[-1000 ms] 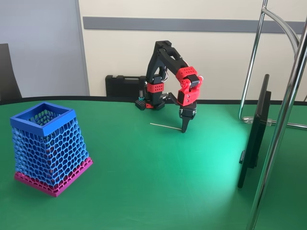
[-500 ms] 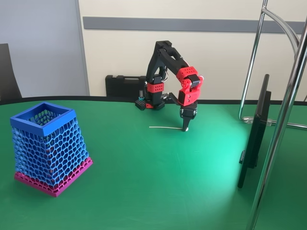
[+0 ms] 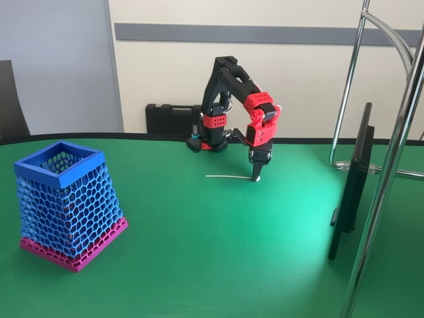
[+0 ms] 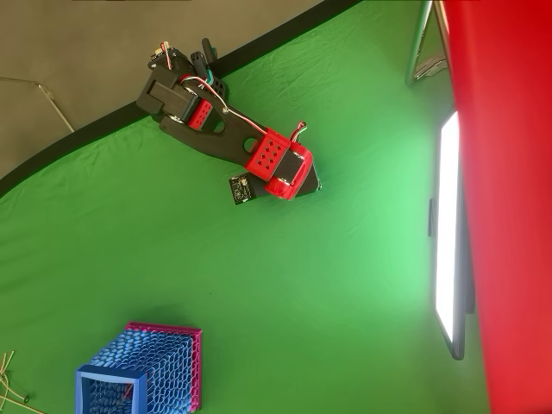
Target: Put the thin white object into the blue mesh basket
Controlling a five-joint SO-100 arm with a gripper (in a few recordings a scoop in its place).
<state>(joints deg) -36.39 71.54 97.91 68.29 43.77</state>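
Arm: the black and red arm (image 3: 228, 99) stands at the far edge of the green table (image 3: 218, 252) and bends forward so its wrist points straight down; from above it reaches out over the cloth (image 4: 233, 142).
Gripper: the gripper (image 3: 256, 176) has its tips down at the table surface, right at the near end of the stick. The fingers look drawn close together around that end, but they are small and dark in the fixed view, so I cannot tell whether they actually pinch it.
Stick: the thin white stick (image 3: 228, 176) lies nearly flat, running left from the gripper tips, low over or on the cloth.
Basket: the blue mesh basket (image 3: 63, 202) stands upright on its pink base at the table's near left, well apart from the stick; in the overhead view it sits at the bottom left (image 4: 142, 371).
Case: a black case (image 3: 169, 119) rests against the wall behind the arm.
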